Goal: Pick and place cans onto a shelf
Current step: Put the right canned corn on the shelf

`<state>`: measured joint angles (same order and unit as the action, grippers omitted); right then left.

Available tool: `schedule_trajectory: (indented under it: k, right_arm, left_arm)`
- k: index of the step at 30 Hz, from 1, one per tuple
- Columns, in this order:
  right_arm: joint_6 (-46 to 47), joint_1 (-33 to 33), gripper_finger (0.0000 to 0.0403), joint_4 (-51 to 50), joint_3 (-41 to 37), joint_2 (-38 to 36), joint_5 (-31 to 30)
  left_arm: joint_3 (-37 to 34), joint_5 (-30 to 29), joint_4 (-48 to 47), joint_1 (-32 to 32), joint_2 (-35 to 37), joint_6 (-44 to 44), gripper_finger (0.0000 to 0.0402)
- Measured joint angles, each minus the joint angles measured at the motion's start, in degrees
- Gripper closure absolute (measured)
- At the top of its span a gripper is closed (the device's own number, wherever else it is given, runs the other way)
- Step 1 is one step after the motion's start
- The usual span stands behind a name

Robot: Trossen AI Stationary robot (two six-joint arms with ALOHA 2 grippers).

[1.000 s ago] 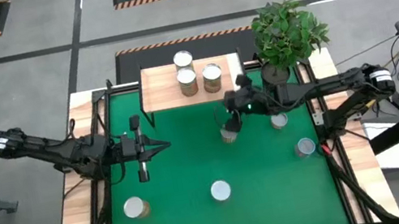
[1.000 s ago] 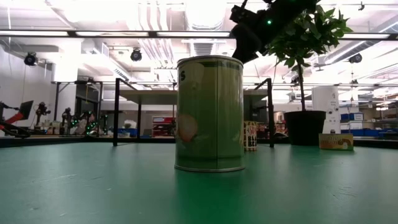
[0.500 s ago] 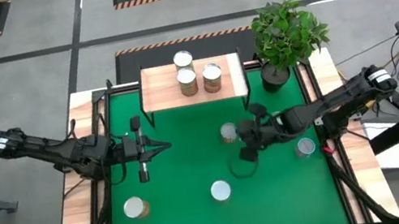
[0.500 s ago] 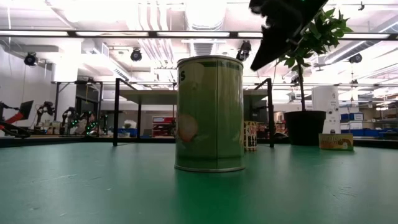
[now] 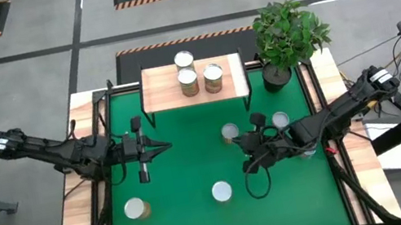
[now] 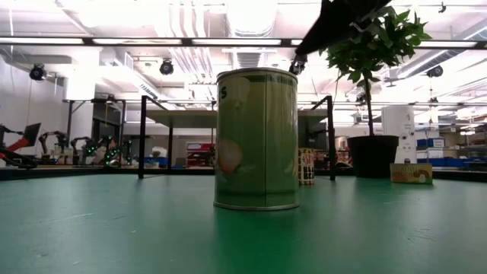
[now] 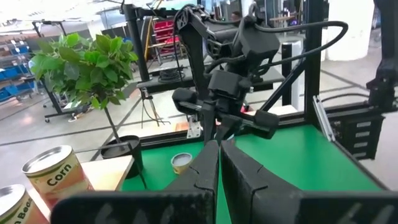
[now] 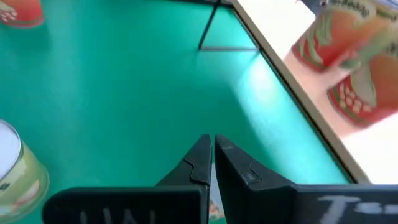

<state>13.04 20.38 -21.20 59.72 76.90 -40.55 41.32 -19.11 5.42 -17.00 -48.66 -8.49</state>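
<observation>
The shelf (image 5: 196,88), a light wood top on thin black legs, stands at the mat's far edge with three cans (image 5: 188,81) on it. Several more cans stand upright on the green mat: two right of centre (image 5: 230,132) (image 5: 280,121) and two near the front (image 5: 222,191) (image 5: 135,209). The low view shows one front can (image 6: 256,138) up close. My right gripper (image 5: 242,151) (image 8: 213,149) hovers shut above the mat, right of centre, empty and pointing left and slightly down. My left gripper (image 5: 166,144) (image 7: 219,163) hangs shut and level over the mat's left half, empty.
A potted plant (image 5: 289,35) stands at the far right corner beside the shelf. Another can (image 5: 306,148) is partly hidden under my right arm. Light wood borders (image 5: 75,201) flank the mat. Bare mat lies between the two grippers and in front of the shelf.
My right gripper has swung from just in front of the shelf toward the table's near edge, passing above the can right of centre, and has stayed shut. No can has moved.
</observation>
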Motion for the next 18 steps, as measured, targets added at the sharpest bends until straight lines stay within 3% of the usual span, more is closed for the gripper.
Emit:
schedule_trajectory:
  k: [8, 12, 18]
  right_arm:
    - [-5.2, -2.4, 0.0394, 1.2, 3.9, -0.1, 2.0]
    - [-6.9, -5.4, 0.0394, -4.3, 10.3, -0.1, 4.9]
    - [-9.7, -13.3, 0.0394, -12.4, 21.6, 0.4, 11.0]
  left_arm:
    - [0.0, 0.0, 2.9, 0.0, 0.3, -1.7, 0.0402]
    - [0.0, -0.1, 2.9, 0.0, 1.3, -3.6, 0.0402]
    - [-0.6, -5.4, 1.2, -0.1, 3.6, -4.5, 0.0402]
